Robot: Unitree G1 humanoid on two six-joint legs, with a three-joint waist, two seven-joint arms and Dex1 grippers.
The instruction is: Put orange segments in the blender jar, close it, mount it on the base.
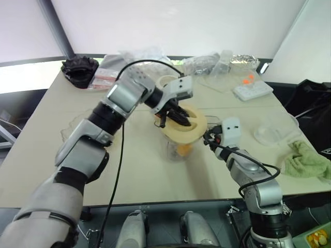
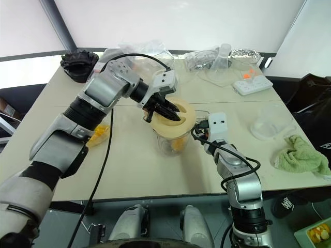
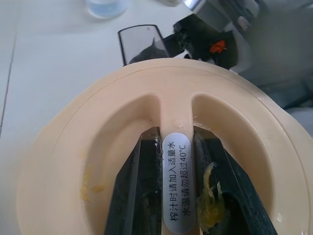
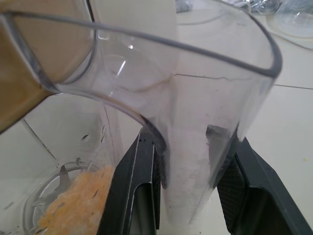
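Nearest to us, we are gripping the handle of the blender jar (image 2: 173, 140) with our right gripper (image 2: 199, 133), its two black fingers (image 4: 139, 196) clamped either side of the clear handle. The jar is standing upright on the table (image 2: 145, 170), near its middle, with the orange segments (image 4: 78, 208) lying as a yellow-orange mass at the bottom beside the metal blade. Just above, we are pinching the centre ridge of the pale-yellow lid (image 3: 156, 147) with our left gripper (image 2: 166, 111), clenched tight on it, the lid sitting tilted on the jar's mouth. Farther back, a white power strip (image 1: 252, 90) is lying near crumpled clear bags (image 1: 201, 63).
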